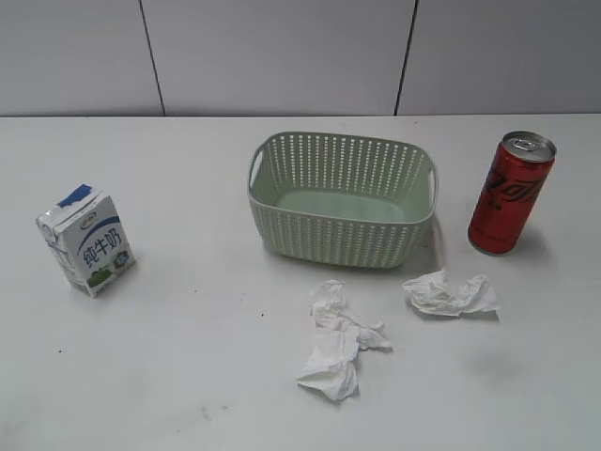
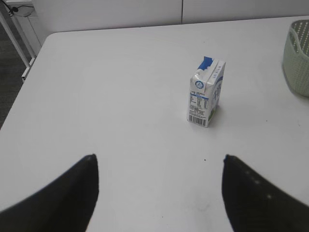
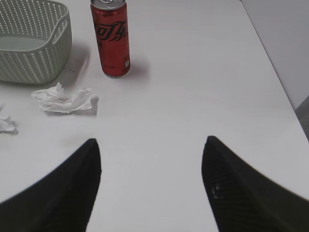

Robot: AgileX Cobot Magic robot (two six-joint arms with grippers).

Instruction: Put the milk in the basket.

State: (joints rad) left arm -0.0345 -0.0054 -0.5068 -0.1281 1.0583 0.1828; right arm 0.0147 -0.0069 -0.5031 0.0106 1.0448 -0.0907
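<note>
The milk (image 1: 86, 241) is a small white carton with a blue top patch and blue characters. It stands upright at the left of the white table, and in the left wrist view (image 2: 206, 92). The pale green basket (image 1: 343, 198) stands empty at the table's middle; its edge shows in the left wrist view (image 2: 298, 55) and it also shows in the right wrist view (image 3: 31, 41). My left gripper (image 2: 158, 159) is open and empty, short of the milk. My right gripper (image 3: 151, 142) is open and empty over bare table. Neither gripper shows in the exterior view.
A tall red can (image 1: 510, 193) stands right of the basket, also in the right wrist view (image 3: 111, 37). Two crumpled white tissues (image 1: 340, 339) (image 1: 451, 293) lie in front of the basket. The table's left edge (image 2: 26, 92) and right edge (image 3: 275, 72) show.
</note>
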